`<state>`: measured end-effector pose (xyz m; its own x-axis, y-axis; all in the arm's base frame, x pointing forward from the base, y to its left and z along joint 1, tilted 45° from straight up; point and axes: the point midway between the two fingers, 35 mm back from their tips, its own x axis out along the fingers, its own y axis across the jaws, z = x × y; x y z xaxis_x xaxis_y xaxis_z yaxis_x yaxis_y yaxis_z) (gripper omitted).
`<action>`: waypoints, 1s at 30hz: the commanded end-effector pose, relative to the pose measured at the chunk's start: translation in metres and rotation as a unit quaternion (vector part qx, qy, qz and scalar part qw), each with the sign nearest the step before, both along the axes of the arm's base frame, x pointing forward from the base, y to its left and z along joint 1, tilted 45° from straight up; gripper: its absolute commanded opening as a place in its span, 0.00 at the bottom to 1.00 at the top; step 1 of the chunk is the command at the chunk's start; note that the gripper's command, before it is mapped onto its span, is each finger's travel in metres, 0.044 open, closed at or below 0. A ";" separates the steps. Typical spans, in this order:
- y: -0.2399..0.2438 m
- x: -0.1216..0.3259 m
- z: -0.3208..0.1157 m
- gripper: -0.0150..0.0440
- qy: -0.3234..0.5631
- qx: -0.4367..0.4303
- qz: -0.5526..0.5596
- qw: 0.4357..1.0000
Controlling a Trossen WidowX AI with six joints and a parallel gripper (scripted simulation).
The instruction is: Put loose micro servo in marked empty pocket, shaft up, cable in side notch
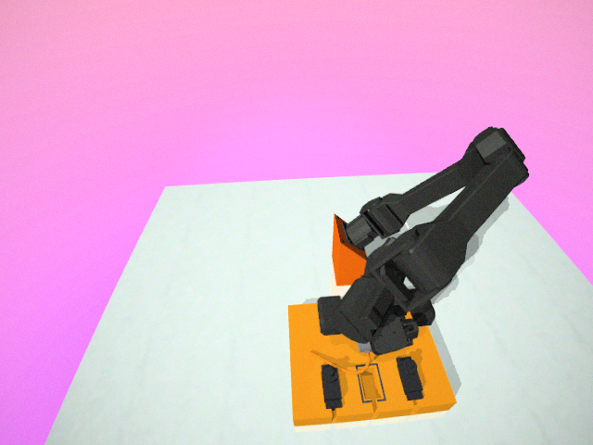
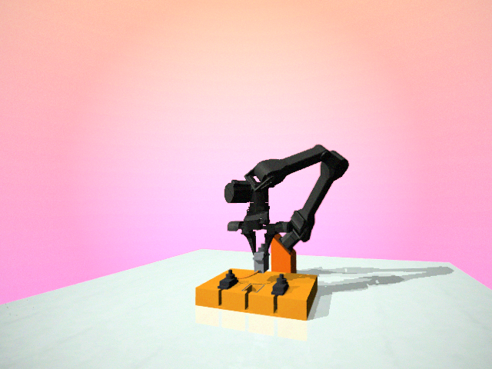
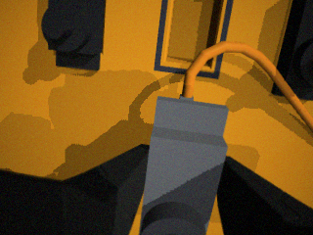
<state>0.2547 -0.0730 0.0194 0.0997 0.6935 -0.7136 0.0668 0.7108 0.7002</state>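
the tool (image 2: 259, 250) points down over the far part of the orange deck (image 2: 290, 304) on the pale desk (image 2: 119, 317), its fingers clamped on the grey micro servo (image 2: 260, 260), which hangs above the deck surface without touching it. in the wrist view the servo (image 3: 188, 162) sits between the two dark fingers, and its orange cable (image 3: 254, 64) arcs out of its end towards the blue-outlined empty pocket (image 3: 193, 36). in the top view the pocket (image 1: 370, 383) lies between two seated black servos (image 1: 331, 385), nearer than the tool (image 1: 369, 349).
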 end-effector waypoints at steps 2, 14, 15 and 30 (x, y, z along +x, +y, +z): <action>-0.004 0.023 0.002 0.25 -0.003 0.000 -0.004 1.000; -0.009 0.069 0.004 0.25 -0.004 0.000 -0.004 1.000; -0.010 0.072 0.004 0.25 -0.004 0.000 -0.004 1.000; -0.001 0.076 -0.005 0.25 -0.004 0.001 -0.004 1.000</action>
<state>0.3298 -0.0763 0.0178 0.1059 0.6921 -0.7140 0.0601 0.7123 0.6993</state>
